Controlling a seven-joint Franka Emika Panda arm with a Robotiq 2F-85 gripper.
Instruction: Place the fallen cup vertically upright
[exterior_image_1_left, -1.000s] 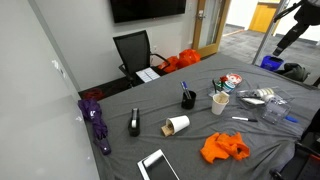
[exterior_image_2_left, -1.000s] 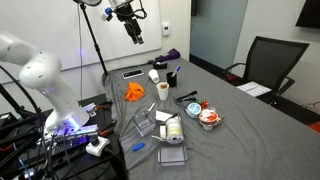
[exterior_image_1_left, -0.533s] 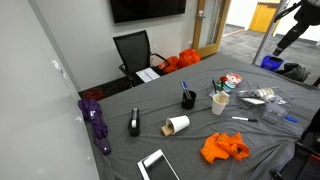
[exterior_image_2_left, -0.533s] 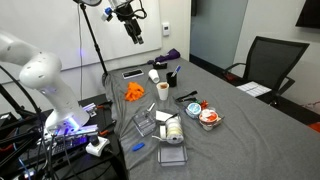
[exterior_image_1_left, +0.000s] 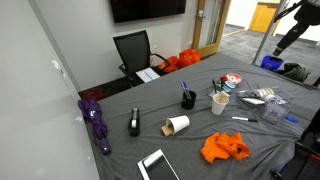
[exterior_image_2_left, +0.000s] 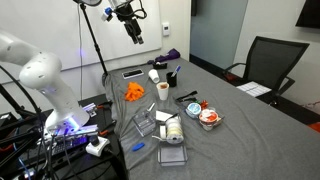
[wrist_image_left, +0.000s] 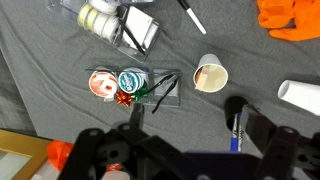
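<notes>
The fallen cup (exterior_image_1_left: 177, 125) lies on its side on the grey table, its open mouth facing sideways. It also shows in an exterior view (exterior_image_2_left: 154, 75) at the table's far end and at the right edge of the wrist view (wrist_image_left: 301, 95). My gripper (exterior_image_2_left: 135, 34) hangs high above the table, well apart from the cup. Its fingers are spread and empty. In the wrist view the gripper (wrist_image_left: 200, 140) is a dark frame along the bottom.
A white cup with wooden sticks (exterior_image_1_left: 220, 102) and a black pen-holder cup (exterior_image_1_left: 187, 98) stand near the fallen cup. An orange cloth (exterior_image_1_left: 224, 147), black tape dispenser (exterior_image_1_left: 135, 123), tablet (exterior_image_1_left: 157, 165), purple umbrella (exterior_image_1_left: 97, 122) and clear plastic boxes (exterior_image_2_left: 168, 132) lie on the table.
</notes>
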